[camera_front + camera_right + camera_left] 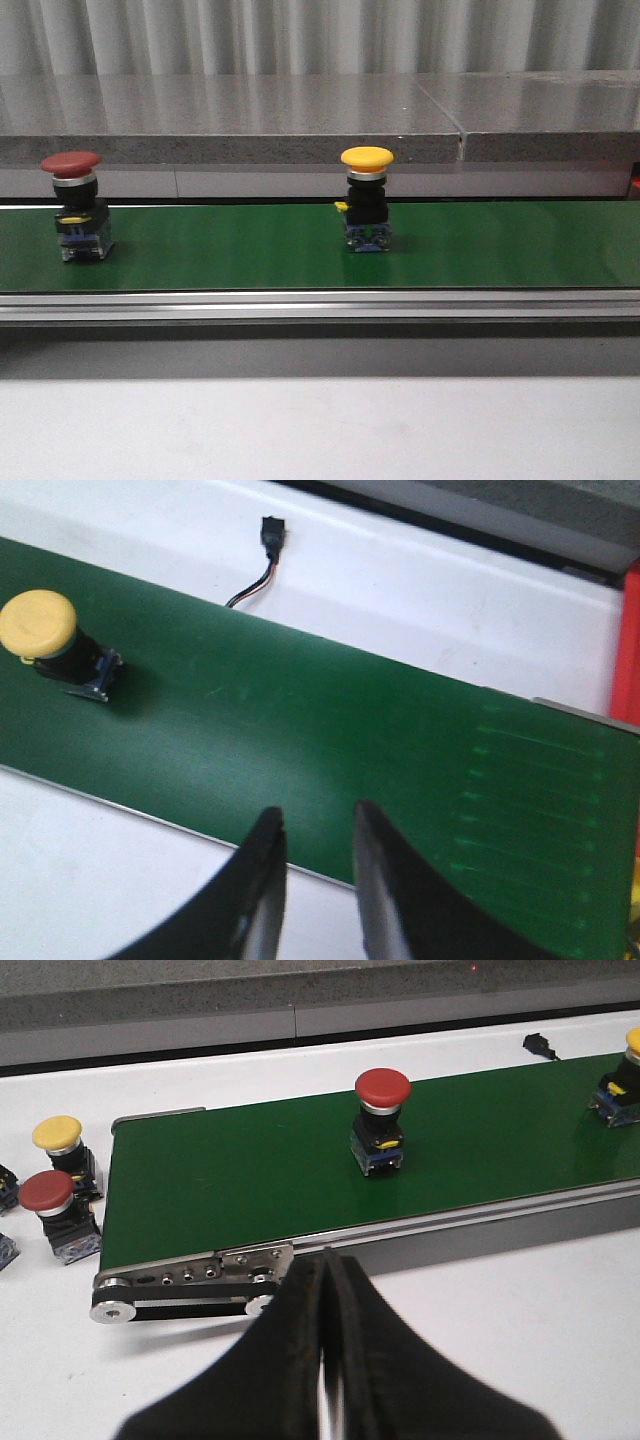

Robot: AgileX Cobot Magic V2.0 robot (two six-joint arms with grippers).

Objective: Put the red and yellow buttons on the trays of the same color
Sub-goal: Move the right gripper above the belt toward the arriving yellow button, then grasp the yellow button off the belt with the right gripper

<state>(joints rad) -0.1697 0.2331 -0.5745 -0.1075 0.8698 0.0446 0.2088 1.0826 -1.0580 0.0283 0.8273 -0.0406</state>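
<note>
Green conveyor belt (pixel 250 250) spans the frame: red button (pixel 75 205) stands at left, yellow button (pixel 367 198) near center (both upright). Left pincer (pixel 328 1360) is closed and empty; right pincer (pixel 318 880) gapes slightly.

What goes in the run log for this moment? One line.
belt: red button, yellow button upright | left hand shut, empty | right hand open, empty
</note>
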